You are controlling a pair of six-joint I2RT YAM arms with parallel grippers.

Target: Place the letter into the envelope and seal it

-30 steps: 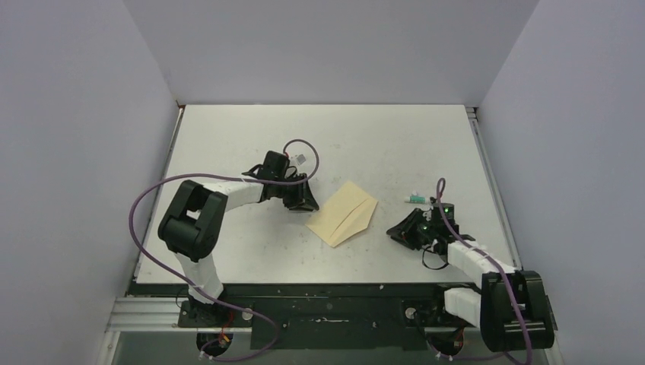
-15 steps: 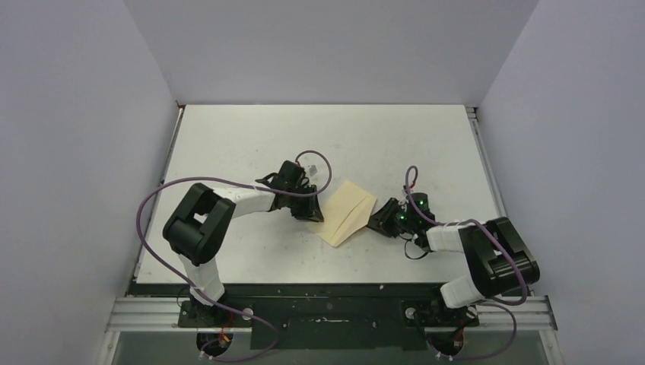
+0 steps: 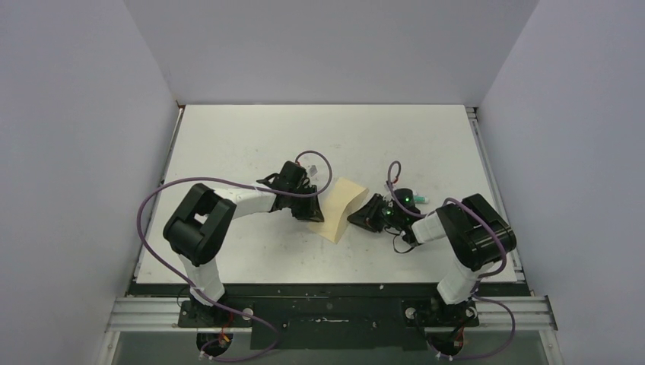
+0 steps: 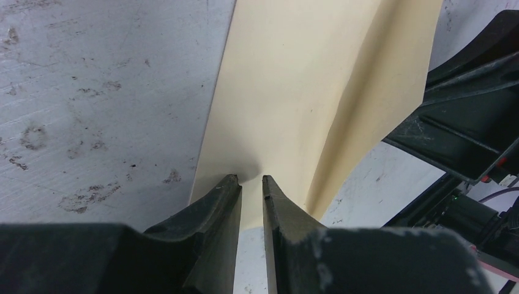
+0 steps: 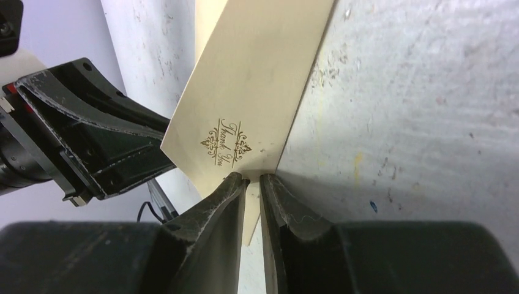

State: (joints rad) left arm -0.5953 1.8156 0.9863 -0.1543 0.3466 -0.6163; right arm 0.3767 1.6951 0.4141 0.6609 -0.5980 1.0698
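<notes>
The pale tan envelope [image 3: 335, 207] lies mid-table between both grippers. My left gripper [image 3: 313, 214] is slightly open, its tips [image 4: 251, 179] pressing on the envelope's left part [image 4: 294, 79]. My right gripper [image 3: 359, 215] is closing on the tip of the envelope's triangular flap [image 5: 257, 73], which bears a small "Thank You" print [image 5: 226, 142], and holds it raised off the table [image 5: 251, 177]. Each gripper shows in the other's wrist view: the right [image 4: 471, 128], the left [image 5: 92, 141]. The dark-bordered letter is not in view.
Grey-white enclosure walls [image 3: 84, 152] stand on the left, back and right of the scuffed table [image 3: 243, 137]. The table's near edge is a black rail [image 3: 327, 290] by the arm bases.
My right arm has swung left from the table's right side to the envelope and is closing on its flap, lifting it. My left gripper has moved down onto the envelope's left edge.
</notes>
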